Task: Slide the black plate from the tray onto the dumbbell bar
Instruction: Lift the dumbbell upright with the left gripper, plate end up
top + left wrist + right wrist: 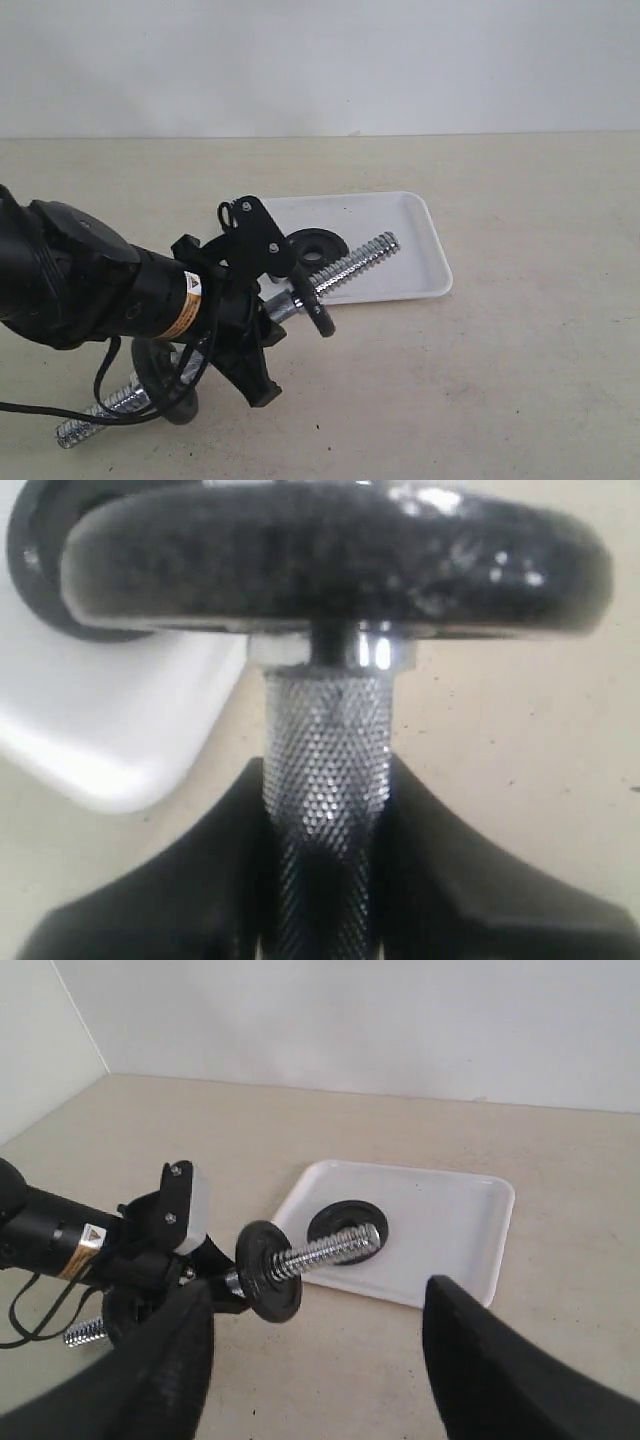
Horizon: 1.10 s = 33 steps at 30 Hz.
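Note:
My left gripper (262, 316) (325, 815) is shut on the knurled middle of the dumbbell bar (355, 260) (325, 750) (325, 1250). It holds the bar tilted, with the threaded end raised over the tray (405, 215) (450, 1225) (110, 730). One black plate (318, 306) (330, 560) (268, 1274) sits on the bar just beyond the fingers. Another black plate (303, 240) (333, 1217) lies flat in the tray behind the bar's tip. A third disc (165, 385) is on the bar's low end. My right gripper (318, 1290) hangs open and empty in front of the bar, out of the exterior view.
A black cable (100, 385) loops under the left arm onto the beige table top (500, 380). A white wall (320, 60) closes the back. The bar's lower threaded end (75, 430) reaches toward the near table edge.

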Each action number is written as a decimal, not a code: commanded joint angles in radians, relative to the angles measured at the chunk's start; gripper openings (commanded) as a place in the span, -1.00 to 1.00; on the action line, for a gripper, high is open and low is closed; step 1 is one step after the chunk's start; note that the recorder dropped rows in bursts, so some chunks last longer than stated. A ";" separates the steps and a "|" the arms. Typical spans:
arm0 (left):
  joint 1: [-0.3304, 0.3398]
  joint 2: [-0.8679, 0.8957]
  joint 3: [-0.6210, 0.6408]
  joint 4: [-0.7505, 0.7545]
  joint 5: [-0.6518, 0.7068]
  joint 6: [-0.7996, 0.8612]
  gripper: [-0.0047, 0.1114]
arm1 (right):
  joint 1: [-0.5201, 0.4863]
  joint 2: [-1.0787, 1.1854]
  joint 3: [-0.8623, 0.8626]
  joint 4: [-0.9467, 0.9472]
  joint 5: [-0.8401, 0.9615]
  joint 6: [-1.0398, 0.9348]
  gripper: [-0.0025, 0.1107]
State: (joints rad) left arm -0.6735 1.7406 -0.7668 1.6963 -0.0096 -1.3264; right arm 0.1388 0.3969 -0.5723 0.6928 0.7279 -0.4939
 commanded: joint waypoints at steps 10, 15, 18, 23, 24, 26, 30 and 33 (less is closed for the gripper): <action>0.041 -0.128 0.082 -0.014 0.119 -0.005 -0.84 | 0.000 0.260 0.003 0.126 -0.004 -0.103 0.05; 0.046 -0.130 0.115 -0.043 0.170 -0.005 -0.84 | 0.000 0.376 0.003 0.258 -0.015 -0.219 0.05; 0.046 -0.130 0.124 -0.043 0.193 -0.005 -0.84 | 0.000 0.450 0.003 0.310 -0.038 -0.250 0.05; 0.046 -0.130 0.124 -0.055 0.236 -0.005 -0.84 | 0.000 0.563 0.003 0.369 -0.051 -0.308 0.05; 0.046 -0.130 0.124 -0.058 0.252 -0.005 -0.84 | 0.000 0.579 0.003 0.376 -0.051 -0.319 0.05; 0.046 -0.132 0.124 -0.077 0.274 -0.005 -0.84 | 0.000 0.603 0.003 0.392 -0.051 -0.348 0.05; 0.046 -0.157 0.124 -0.116 0.334 -0.005 -0.84 | 0.000 0.610 0.003 0.466 -0.051 -0.451 0.05; 0.046 -0.189 0.124 -0.135 0.354 0.007 -0.84 | 0.000 0.612 0.003 0.529 -0.048 -0.527 0.05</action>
State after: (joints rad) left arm -0.6304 1.6234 -0.6210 1.5530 0.2529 -1.3282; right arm 0.1388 1.0070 -0.5717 1.1644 0.6813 -0.9471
